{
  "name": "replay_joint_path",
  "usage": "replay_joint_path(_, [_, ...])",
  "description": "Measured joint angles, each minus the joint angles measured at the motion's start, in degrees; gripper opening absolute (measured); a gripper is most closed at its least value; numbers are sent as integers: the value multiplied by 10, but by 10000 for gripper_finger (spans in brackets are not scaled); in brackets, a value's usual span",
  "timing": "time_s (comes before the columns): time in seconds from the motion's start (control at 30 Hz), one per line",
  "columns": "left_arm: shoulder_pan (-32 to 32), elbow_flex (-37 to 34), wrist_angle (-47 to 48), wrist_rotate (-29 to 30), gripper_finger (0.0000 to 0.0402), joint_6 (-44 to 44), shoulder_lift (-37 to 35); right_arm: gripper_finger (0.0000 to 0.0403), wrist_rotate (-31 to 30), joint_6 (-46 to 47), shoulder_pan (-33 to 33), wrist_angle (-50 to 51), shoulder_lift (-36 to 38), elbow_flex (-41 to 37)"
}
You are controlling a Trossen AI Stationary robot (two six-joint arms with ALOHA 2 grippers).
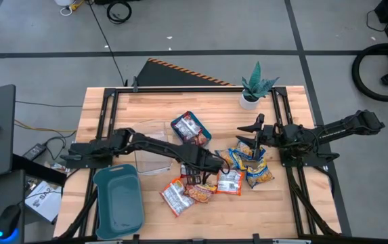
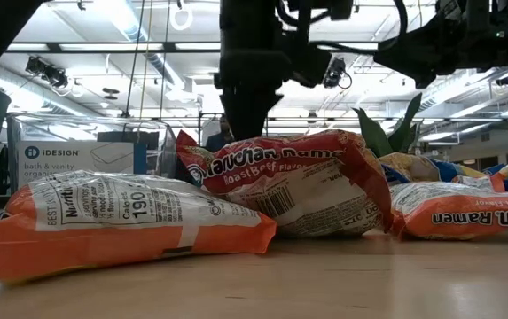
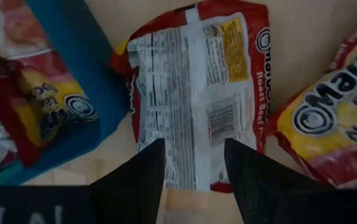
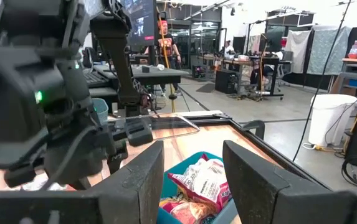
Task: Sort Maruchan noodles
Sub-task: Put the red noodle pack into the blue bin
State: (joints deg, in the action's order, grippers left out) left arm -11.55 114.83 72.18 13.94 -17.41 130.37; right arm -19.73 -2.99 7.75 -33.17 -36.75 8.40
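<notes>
Orange packet (image 2: 121, 226) nearest; left pincer (image 3: 194, 171) open above red-white packet (image 3: 197, 93).

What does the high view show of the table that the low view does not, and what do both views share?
Only the high view shows the layout: the empty teal tray at the table's near left, a second teal tray holding packets near the middle, and the left gripper over the pile, right gripper beside the potted plant. Only the low view shows print up close: an orange packet with nutrition text, and a clear bin labelled iDesign. Both show the red Roast Beef packet, the plant and the arms.
</notes>
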Motion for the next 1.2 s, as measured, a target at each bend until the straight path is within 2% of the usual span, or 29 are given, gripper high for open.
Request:
replay_joint_path(0.23, [-11,0,10,18,172,1,22,170,1,3,0,-1,-7,0])
replay_joint_path(0.47, [-12,0,42,96,171,14,28,170,3,4,0,-5,-11,0])
replay_joint_path(0.57, [-11,0,45,99,165,36,28,170,3,4,0,-7,-12,0])
replay_joint_path(0.67, [-6,0,42,73,145,60,32,170,3,4,0,-9,-12,0])
replay_joint_path(0.83, [4,-9,34,70,103,91,35,170,3,4,0,-6,-12,0])
replay_joint_path(1.07, [5,-26,39,71,12,126,32,170,3,4,0,-6,-12,0])
replay_joint_path(1.2, [5,-27,45,67,12,126,30,170,3,4,0,-6,-12,0])
